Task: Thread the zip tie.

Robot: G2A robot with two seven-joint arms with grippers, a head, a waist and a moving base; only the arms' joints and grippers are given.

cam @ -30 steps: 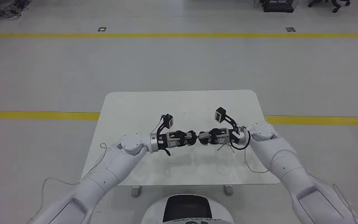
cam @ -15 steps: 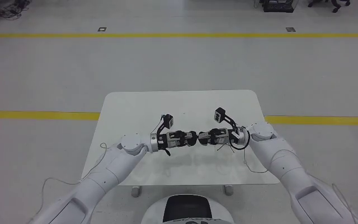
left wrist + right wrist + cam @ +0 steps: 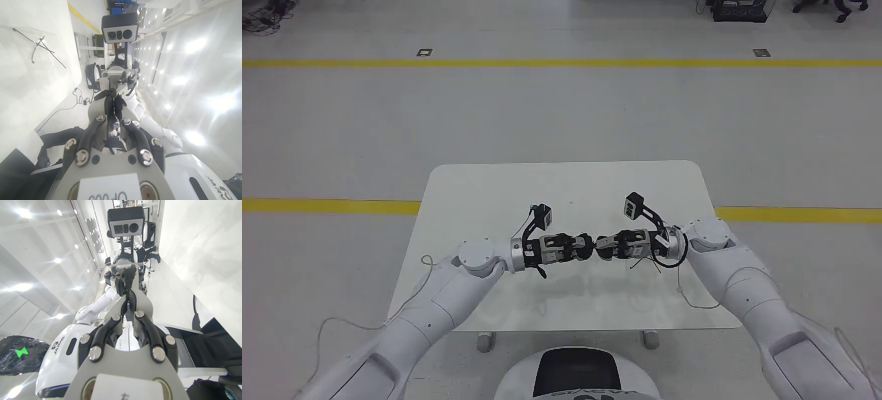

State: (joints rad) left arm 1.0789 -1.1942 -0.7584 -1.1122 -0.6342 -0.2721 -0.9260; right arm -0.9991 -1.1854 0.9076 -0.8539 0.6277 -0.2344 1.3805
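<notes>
Two arms over a white table. The left gripper and the right gripper are meeting tip to tip above the middle of the tabletop, near its front half, and both are hanging clear of the surface. Each forearm is lying roughly level and pointing inward at the other, so the two grippers are facing each other along one line.

In the left wrist view, the left gripper's fingers are sitting pressed close together, and a thin black strip, the zip tie, is running between them from the palm out toward the tips. The left gripper is pinching this strip. Its far end is passing out of sight among the dark fingers of the opposing gripper (the point of contact is too small to make out).

In the right wrist view, the right gripper's fingers are likewise drawn together, leaving only a narrow slit between their black pads. A small dark piece is showing at the tips, but whether it is part of the zip tie cannot be told.

Down on the table, below the right gripper, several spare ties are lying crossed over one another on a clear bag.
</notes>
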